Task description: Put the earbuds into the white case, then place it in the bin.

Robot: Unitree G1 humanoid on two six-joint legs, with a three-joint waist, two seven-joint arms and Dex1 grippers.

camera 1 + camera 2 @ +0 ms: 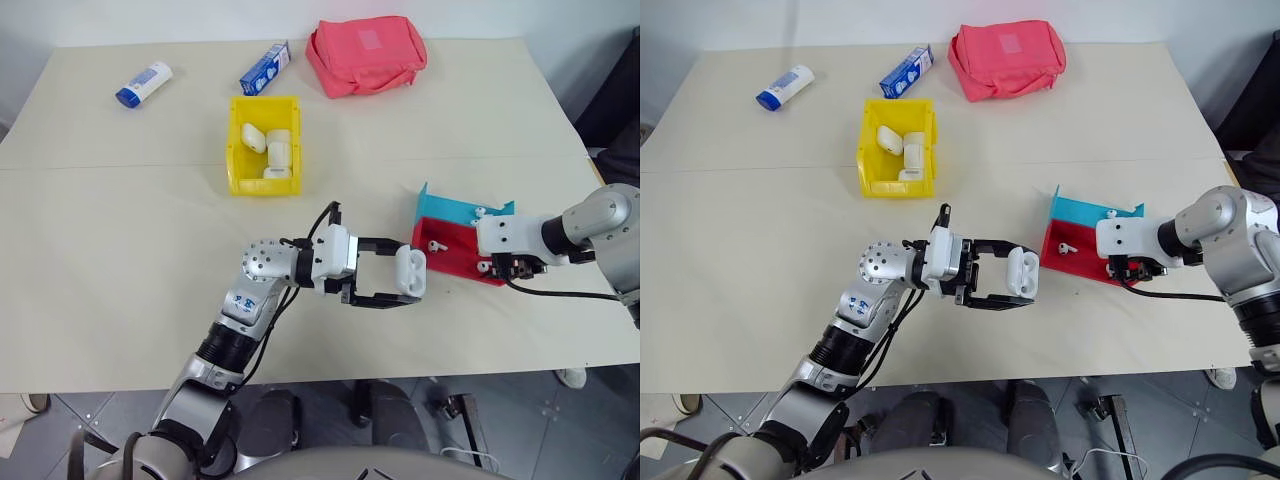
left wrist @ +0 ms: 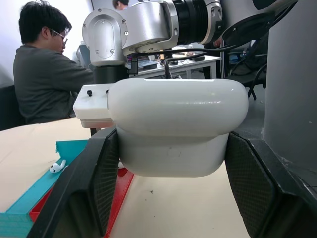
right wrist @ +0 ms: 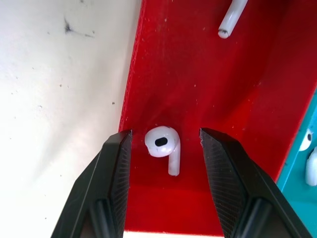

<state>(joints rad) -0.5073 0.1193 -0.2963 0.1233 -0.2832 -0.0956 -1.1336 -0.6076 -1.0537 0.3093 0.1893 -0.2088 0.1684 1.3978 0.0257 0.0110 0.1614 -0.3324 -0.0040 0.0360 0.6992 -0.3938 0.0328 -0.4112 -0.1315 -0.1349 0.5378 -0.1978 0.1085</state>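
Observation:
My left gripper [image 1: 404, 273] is shut on the white case [image 1: 411, 270], holding it above the table just left of the red tray [image 1: 455, 255]. In the left wrist view the case [image 2: 178, 124] sits squeezed between both fingers. My right gripper [image 1: 510, 268] points down into the red tray's right end. Its fingers stand open on either side of one of the earbuds [image 3: 162, 143], which lies on the tray floor untouched. Another earbud [image 1: 434, 244] lies further left in the tray. The yellow bin [image 1: 235, 150] stands further back and holds several white cases.
A teal tray [image 1: 450, 208] leans against the red one, with an earbud [image 1: 480, 211] on it. A pink pouch [image 1: 365, 55], a blue-and-white box [image 1: 265, 67] and a white-and-blue tube [image 1: 144, 83] lie at the back. A seated person [image 2: 44, 74] shows beyond the table.

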